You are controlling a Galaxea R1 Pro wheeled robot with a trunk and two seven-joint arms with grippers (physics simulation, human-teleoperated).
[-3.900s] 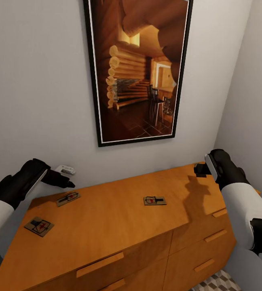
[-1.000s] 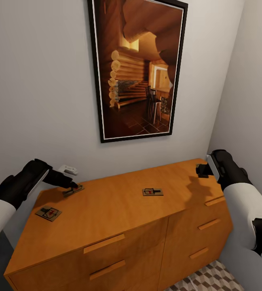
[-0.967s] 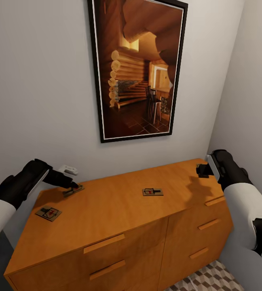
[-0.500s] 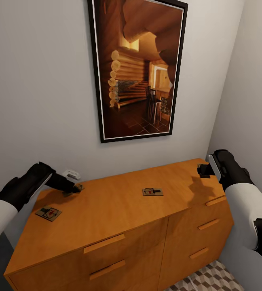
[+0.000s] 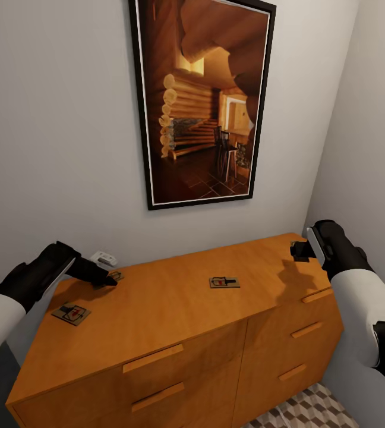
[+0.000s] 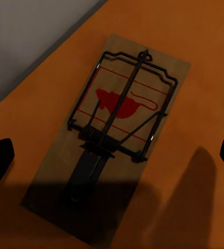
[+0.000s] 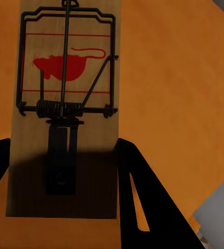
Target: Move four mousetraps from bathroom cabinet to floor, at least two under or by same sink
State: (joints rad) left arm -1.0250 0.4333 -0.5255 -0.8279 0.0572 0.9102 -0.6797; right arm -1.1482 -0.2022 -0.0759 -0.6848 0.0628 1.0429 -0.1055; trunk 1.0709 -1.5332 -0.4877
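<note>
Three cameras set on one cabinet (image 5: 174, 309).

The head view looks forward and down from above onto the cabinet's flat top, facing the wall with the framed picture (image 5: 201, 101) and taking in both arms. The left wrist view hangs close over the mousetrap (image 6: 109, 135) near the cabinet's back-left corner, the same mousetrap (image 5: 114, 276) the head view shows by the left pincer (image 5: 106, 279). The right wrist view looks close down at another mousetrap (image 7: 65, 104) on the cabinet top, near its edge (image 7: 210, 207). All three views share the orange-brown top.
</note>
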